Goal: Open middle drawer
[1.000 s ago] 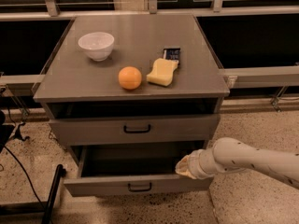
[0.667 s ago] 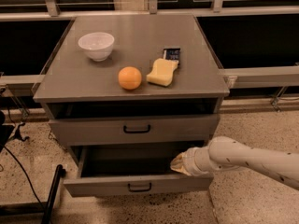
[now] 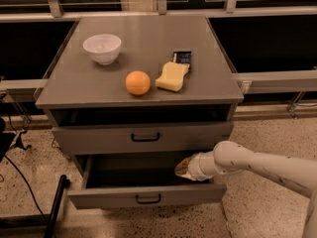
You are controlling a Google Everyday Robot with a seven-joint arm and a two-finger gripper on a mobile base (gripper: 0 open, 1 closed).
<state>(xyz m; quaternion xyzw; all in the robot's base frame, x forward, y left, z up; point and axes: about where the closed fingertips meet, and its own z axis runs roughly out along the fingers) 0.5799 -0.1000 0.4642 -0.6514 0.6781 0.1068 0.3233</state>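
The middle drawer (image 3: 99,139) sits just under the worktop (image 3: 148,38), its grey front pushed in and its black bar handle (image 3: 145,137) untouched. The bottom drawer (image 3: 109,198) below it is pulled out. The tool (image 3: 182,167) is at 5 o'clock from that handle, reaching from the white arm (image 3: 257,165) into the right side of the open bottom drawer; whether it is wide or narrow cannot be told. On the worktop a white bowl (image 3: 102,48) stands at 10 o'clock. An orange (image 3: 137,82) lies near the front edge with a yellow sponge (image 3: 172,77) at its 3 o'clock, and a dark packet (image 3: 182,58) sits at 12 o'clock of the sponge.
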